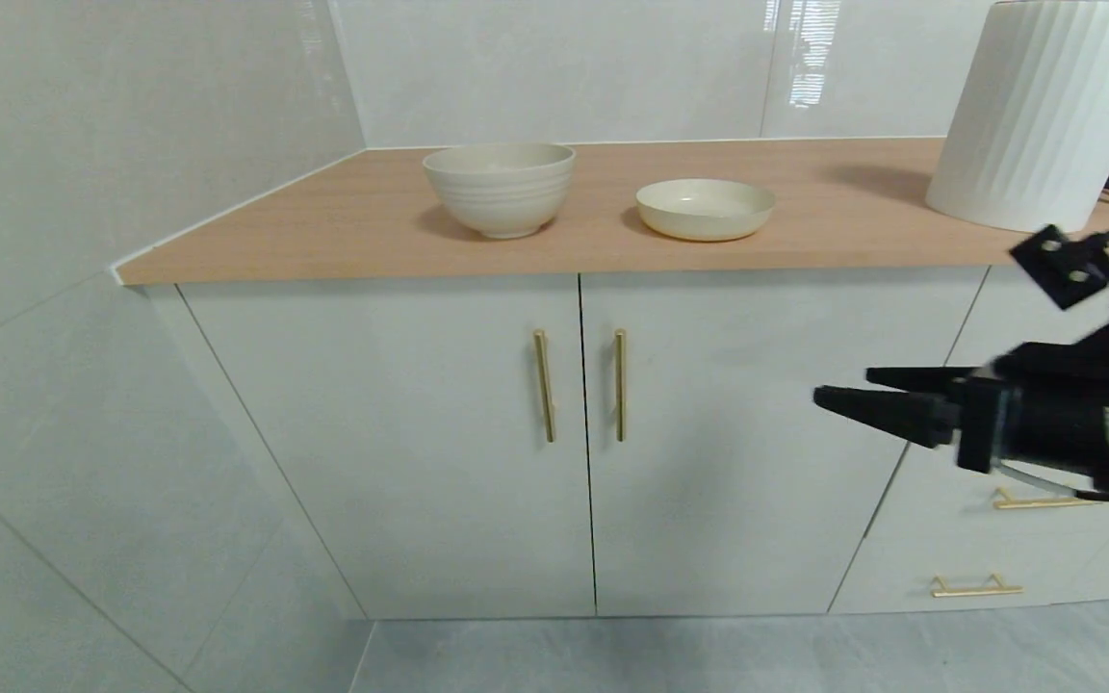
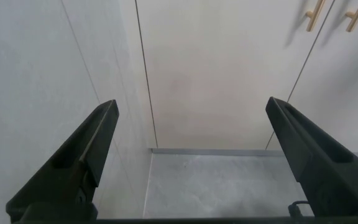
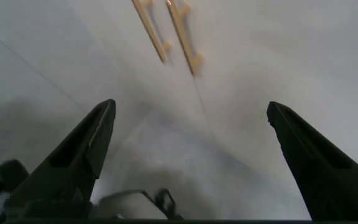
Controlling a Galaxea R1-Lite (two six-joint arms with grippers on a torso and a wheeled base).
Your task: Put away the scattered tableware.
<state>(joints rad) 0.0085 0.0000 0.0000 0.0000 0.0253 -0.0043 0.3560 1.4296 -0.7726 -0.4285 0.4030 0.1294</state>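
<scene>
- Two pieces of tableware to stow: a ribbed bowl [image 1: 499, 188] and a shallow dish [image 1: 705, 208], both upright on the wooden surface [image 1: 323, 231], near each other but not touching, the bowl toward the robot's left.
- Looks like the opening step: nothing gripped, nothing put away, both cabinet doors [image 1: 400, 443] under the surface shut.
- Empty right pincer [image 1: 848, 387]: in front of the right-hand door, below the edge of the surface, pointing toward the robot's left, fingers spread wide.
- Empty left pincer [image 2: 191, 106]: low, facing the foot of the cabinet and the floor [image 2: 229, 186], likewise spread wide.
- Relative to the right pincer: dish higher and off to the robot's left, well apart; bowl farther off the same way.
- Pair of gold handles [image 1: 620, 383] at about the right pincer's height, to its left, untouched.
- Probably calls next for one of two things: pulling a door open by its handle to clear a storage place, or lifting an arm above the surface edge toward the dish. Cannot tell from here where the tableware belongs.
- For a door pull: fingers either side of one thin bar, with care not to catch the neighbouring bar just beside it.
</scene>
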